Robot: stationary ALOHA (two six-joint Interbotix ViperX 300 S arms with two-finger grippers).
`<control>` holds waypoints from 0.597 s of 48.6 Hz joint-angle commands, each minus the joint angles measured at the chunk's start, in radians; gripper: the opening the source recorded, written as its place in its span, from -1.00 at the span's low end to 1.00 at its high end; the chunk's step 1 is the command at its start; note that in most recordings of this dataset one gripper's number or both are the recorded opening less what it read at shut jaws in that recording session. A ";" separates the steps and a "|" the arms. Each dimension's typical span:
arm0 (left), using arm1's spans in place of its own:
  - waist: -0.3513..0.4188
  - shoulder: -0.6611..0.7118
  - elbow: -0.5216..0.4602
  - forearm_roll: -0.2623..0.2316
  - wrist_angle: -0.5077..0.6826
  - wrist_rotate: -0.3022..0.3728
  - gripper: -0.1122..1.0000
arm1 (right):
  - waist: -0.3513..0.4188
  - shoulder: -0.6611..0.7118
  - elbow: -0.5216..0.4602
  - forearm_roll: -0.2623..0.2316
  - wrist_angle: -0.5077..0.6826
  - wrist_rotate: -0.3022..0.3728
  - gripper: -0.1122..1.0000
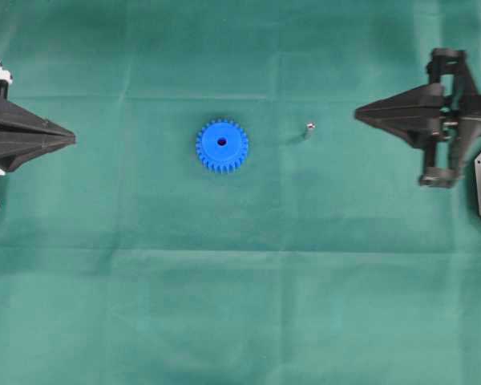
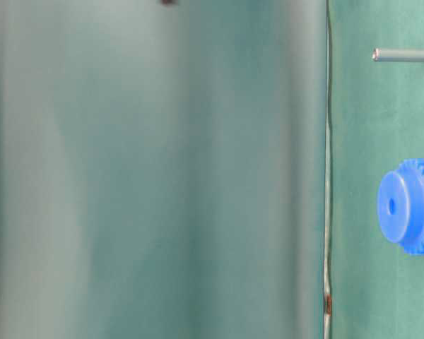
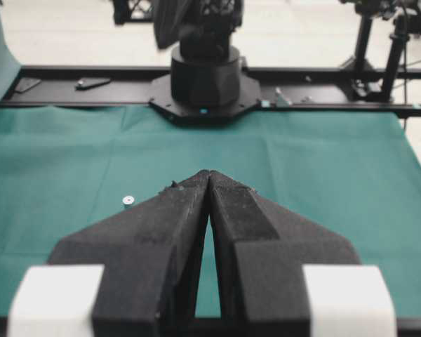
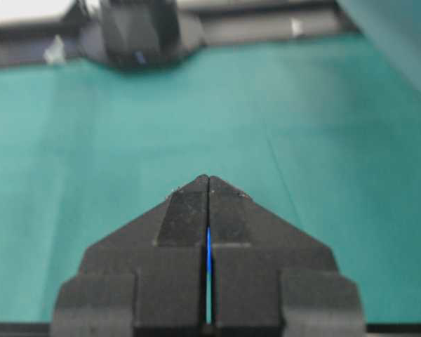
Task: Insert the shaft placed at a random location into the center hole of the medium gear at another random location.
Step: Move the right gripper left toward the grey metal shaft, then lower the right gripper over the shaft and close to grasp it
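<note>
- Overhead exterior: medium gear (image 1: 222, 146) flat on bench (image 1: 224, 305), shaft (image 1: 309, 127) upright just right of it.
- Left end effector (image 1: 70, 139) and right end effector (image 1: 359, 115): both pinched together, empty.

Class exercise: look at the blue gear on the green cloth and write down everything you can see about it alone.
The medium gear is bright blue and looks like moulded plastic. Small teeth ring its rim, and a raised, flat-faced round hub sits in the middle with a small dark center hole through it. It lies flat on the green cloth, hub upward, near the table's middle. Nothing touches it: the shaft stands apart on one side, and neither gripper is close to it.
</note>
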 commanded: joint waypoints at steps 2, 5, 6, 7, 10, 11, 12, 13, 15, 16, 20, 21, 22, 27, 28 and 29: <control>0.000 0.005 -0.026 0.003 0.000 -0.002 -0.75 | -0.020 0.095 -0.040 0.008 -0.028 -0.012 -0.67; 0.002 0.005 -0.026 0.003 0.000 -0.002 -0.75 | -0.031 0.155 -0.055 0.011 -0.029 -0.012 -0.48; 0.002 0.005 -0.026 0.003 0.000 -0.002 -0.75 | -0.035 0.173 -0.058 0.011 -0.029 -0.012 -0.37; 0.002 0.005 -0.026 0.003 0.000 -0.002 -0.75 | -0.038 0.192 -0.063 0.011 -0.029 -0.012 -0.28; 0.002 0.005 -0.025 0.003 0.002 -0.002 -0.75 | -0.051 0.249 -0.074 0.011 -0.034 -0.012 0.04; 0.002 0.005 -0.025 0.003 0.002 -0.002 -0.75 | -0.054 0.267 -0.077 0.012 -0.034 -0.012 0.15; 0.002 0.005 -0.025 0.003 0.002 -0.003 -0.75 | -0.058 0.285 -0.078 0.012 -0.038 -0.012 0.26; 0.002 0.005 -0.025 0.003 0.002 -0.003 -0.75 | -0.064 0.311 -0.081 0.011 -0.046 -0.014 0.38; 0.002 0.005 -0.025 0.003 0.002 -0.003 -0.75 | -0.069 0.348 -0.081 0.012 -0.060 -0.015 0.60; 0.002 0.005 -0.025 0.003 0.002 -0.003 -0.75 | -0.071 0.364 -0.081 0.011 -0.069 -0.015 0.68; 0.002 0.005 -0.025 0.003 0.002 -0.003 -0.75 | -0.077 0.426 -0.078 0.012 -0.118 -0.015 0.70; 0.002 0.005 -0.025 0.003 0.002 -0.003 -0.75 | -0.078 0.440 -0.077 0.012 -0.130 -0.015 0.67; 0.002 0.005 -0.025 0.003 0.002 -0.003 -0.75 | -0.080 0.454 -0.075 0.012 -0.143 -0.015 0.65; 0.002 0.005 -0.025 0.003 0.005 -0.003 -0.75 | -0.087 0.520 -0.069 0.017 -0.196 -0.015 0.60; 0.002 0.005 -0.025 0.003 0.005 -0.003 -0.75 | -0.089 0.531 -0.069 0.018 -0.204 -0.015 0.60; 0.002 0.005 -0.025 0.003 0.005 -0.003 -0.75 | -0.089 0.541 -0.069 0.021 -0.213 -0.015 0.60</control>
